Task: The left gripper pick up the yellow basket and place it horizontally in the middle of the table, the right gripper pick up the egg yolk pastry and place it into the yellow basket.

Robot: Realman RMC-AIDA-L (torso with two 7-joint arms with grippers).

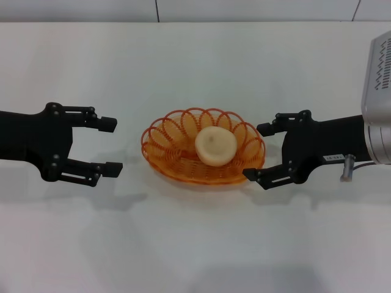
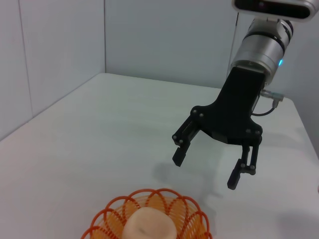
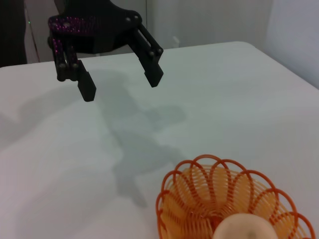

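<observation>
The yellow basket [image 1: 168, 143] rests on the white table [image 1: 195, 244] near its middle, long side across. The egg yolk pastry [image 1: 215, 146] lies inside it, right of centre. My left gripper [image 1: 112, 146] is open and empty, a short way left of the basket. My right gripper [image 1: 257, 152] is open and empty, just off the basket's right rim. The left wrist view shows the right gripper [image 2: 206, 168] beyond the basket [image 2: 107, 214] and pastry [image 2: 149, 225]. The right wrist view shows the left gripper [image 3: 121, 85] beyond the basket [image 3: 199, 189] and pastry [image 3: 246, 228].
The right arm's silver perforated housing [image 1: 379, 97] stands at the right edge. The table's far edge [image 1: 195, 22] meets a pale wall. White tabletop stretches in front of and behind the basket.
</observation>
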